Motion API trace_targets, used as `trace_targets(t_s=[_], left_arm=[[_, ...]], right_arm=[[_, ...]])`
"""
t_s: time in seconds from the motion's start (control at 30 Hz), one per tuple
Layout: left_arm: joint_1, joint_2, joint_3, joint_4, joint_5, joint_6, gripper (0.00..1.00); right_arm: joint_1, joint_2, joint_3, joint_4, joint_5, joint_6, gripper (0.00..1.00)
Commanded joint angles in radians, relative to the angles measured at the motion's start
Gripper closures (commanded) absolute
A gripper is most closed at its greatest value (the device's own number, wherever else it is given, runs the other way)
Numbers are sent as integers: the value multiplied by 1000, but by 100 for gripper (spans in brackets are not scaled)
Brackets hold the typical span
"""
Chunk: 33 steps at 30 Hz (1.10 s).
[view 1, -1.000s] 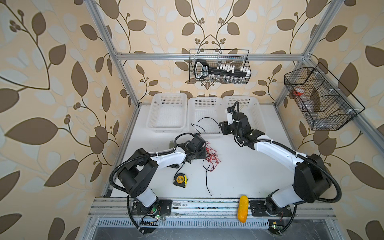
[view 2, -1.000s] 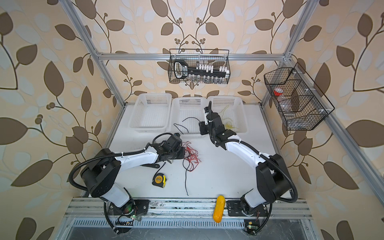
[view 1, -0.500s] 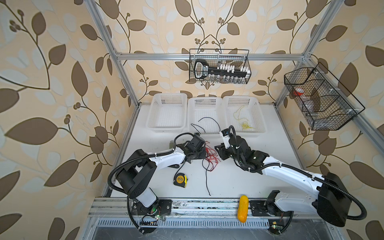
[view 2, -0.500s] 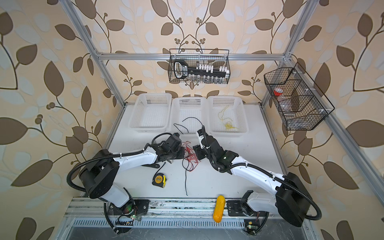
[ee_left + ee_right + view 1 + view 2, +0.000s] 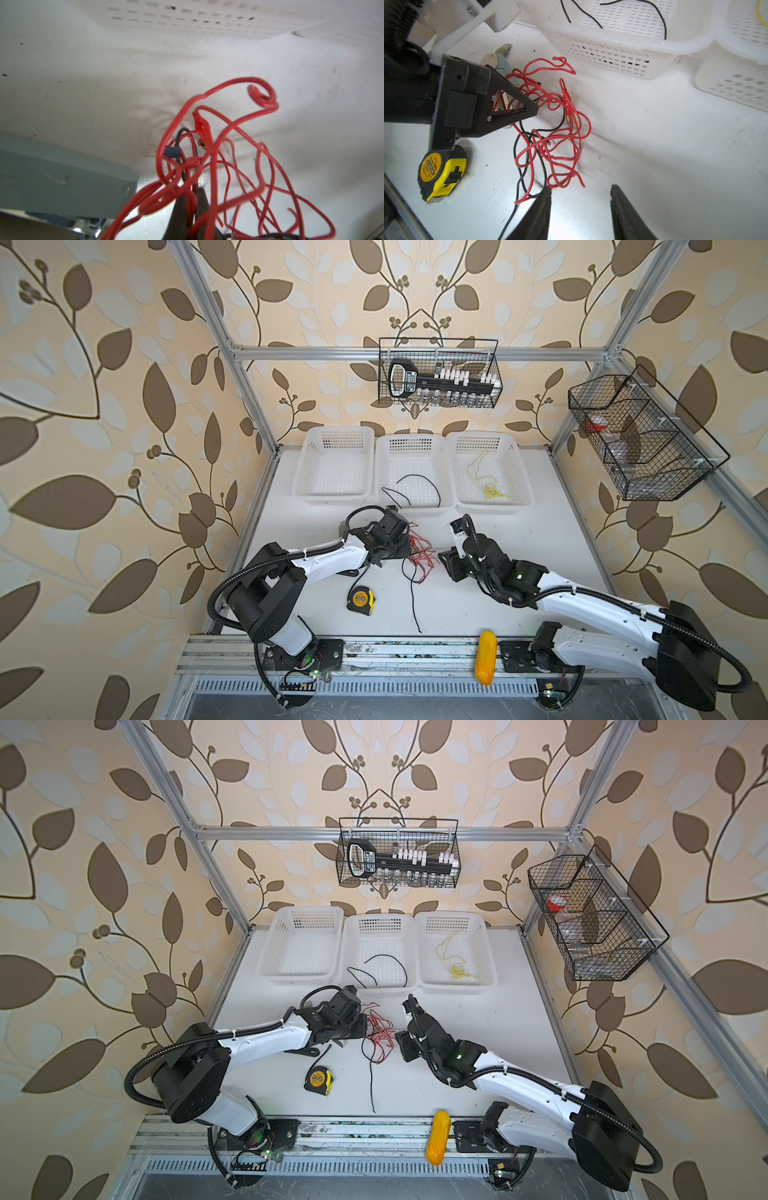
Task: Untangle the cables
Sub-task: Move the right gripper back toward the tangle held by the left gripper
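We are at the pull-apart step. The red cables (image 5: pixel 422 558) lie knotted with a black cable (image 5: pixel 413 605) on the desk (image 5: pixel 519 539), just beyond the tape (image 5: pixel 360 600). Our left tool (image 5: pixel 536 108) is clamped shut on red strands. Our right tool (image 5: pixel 580 187) hangs half open and empty, across the knot from the tape. Next, we judge, it must pinch the black cable and draw it clear while the left anchors.

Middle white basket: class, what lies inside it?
Thin black cable, looped across the middle basket's floor, nothing else. In the right wrist view its front rim covers parts of the cable.
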<state>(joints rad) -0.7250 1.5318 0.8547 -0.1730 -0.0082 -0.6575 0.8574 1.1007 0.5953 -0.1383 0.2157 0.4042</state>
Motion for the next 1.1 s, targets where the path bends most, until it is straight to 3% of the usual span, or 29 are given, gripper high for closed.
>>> trace_targets(t_s=[0.0,0.27,0.7,0.8,1.07], left_arm=[[8,-47,-9,-4,-7,-19,95],[9,-61,-3,16,-17,-43,100],[8,-174,-24,23,-90,-33,100],[8,-167,1,-14,-115,-68,100],[8,-137,71,-96,-107,-175,100]], right_arm=[[24,-2,-12,29,-14,11,53],[66,27,-1,105,-80,49,53],[77,46,98,130,-88,60,53],[89,55,119,133,-128,49,53],[153,158,116,195,-100,37,54]])
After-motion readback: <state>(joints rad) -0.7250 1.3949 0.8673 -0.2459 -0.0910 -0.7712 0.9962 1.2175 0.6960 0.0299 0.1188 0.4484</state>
